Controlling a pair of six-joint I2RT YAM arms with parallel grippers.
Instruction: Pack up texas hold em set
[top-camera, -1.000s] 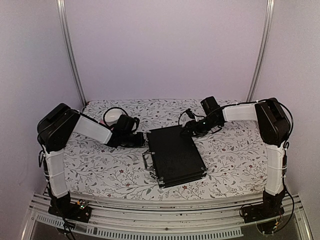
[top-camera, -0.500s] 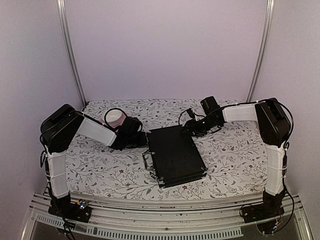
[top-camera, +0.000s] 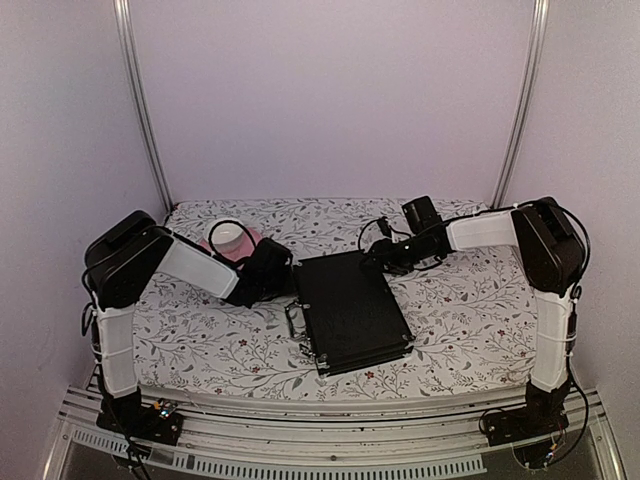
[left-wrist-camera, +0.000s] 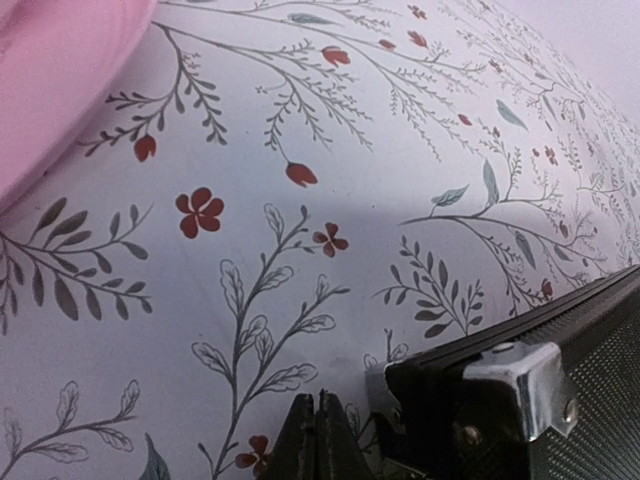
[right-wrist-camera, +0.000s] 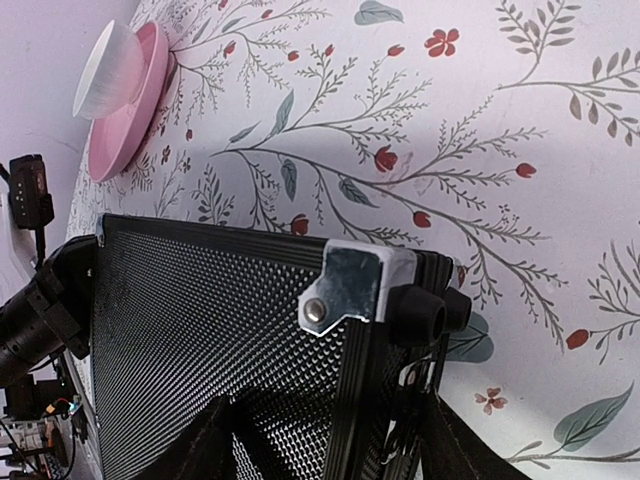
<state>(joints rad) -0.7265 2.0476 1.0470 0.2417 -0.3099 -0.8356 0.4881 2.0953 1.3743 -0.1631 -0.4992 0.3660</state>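
Floral surface (top-camera: 470, 300) carries the black case (top-camera: 350, 310), shut and flat at centre. Pink saucer (right-wrist-camera: 128, 125) with white cup (right-wrist-camera: 105, 70) sits near its far-left corner. Left gripper (left-wrist-camera: 318, 440) — fingers closed, empty, beside that corner. Right gripper (right-wrist-camera: 330, 452) — fingers apart, straddling the far-right corner.

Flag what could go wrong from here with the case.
1. The shut left hand sits beside the case; a push could skid it on the cloth.
2. The open right hand straddles the other far corner; closing may slip off the metal cap.
3. The pink saucer and white cup sit close by the left arm; swinging back might knock them.
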